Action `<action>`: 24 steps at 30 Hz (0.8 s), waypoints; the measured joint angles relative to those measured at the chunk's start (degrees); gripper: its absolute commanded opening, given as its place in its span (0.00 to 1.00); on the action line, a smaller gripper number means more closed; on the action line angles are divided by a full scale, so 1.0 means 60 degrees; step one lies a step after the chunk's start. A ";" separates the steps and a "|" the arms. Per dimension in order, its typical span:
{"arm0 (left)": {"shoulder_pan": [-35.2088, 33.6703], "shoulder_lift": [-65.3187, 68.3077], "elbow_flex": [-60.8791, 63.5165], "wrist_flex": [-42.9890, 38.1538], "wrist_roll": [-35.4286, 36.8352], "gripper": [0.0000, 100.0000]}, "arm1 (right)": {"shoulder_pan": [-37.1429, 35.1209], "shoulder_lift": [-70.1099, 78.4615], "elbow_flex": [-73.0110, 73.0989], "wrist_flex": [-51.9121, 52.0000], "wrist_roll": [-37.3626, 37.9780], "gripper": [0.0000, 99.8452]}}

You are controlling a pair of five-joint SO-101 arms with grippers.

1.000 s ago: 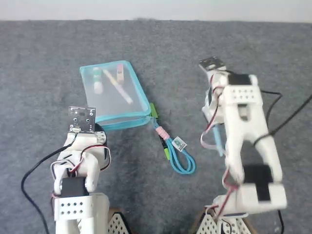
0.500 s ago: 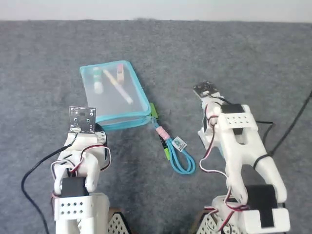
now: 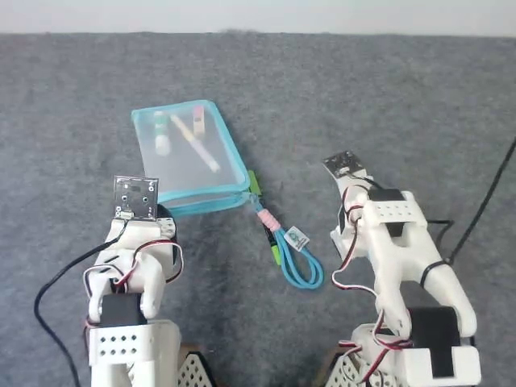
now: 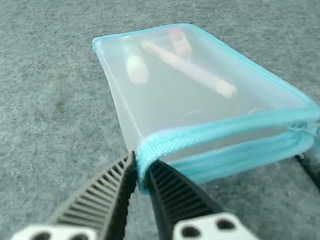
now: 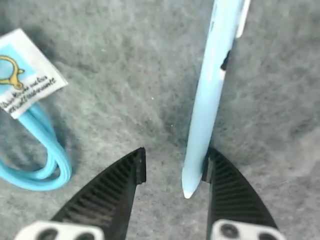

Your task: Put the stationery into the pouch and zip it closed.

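Pinching the near teal-trimmed corner of the pouch with the left end effector, ribbed black fingers closed on the zipper edge. Through the translucent wall: a cream pen lying diagonally, a pale tube beside it, a small pink eraser near the far end. Underneath it all, grey fuzzy bench.

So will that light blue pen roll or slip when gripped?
Likely stiff and light: the pen is a slim straight barrel. Its smooth round body could slip in the open right gripper; the clip may limit rolling.
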 measured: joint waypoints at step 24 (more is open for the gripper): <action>0.0015 0.0000 0.0000 0.0000 0.0000 0.01 | 0.0674 -0.0205 -0.1656 0.2432 -0.0015 0.01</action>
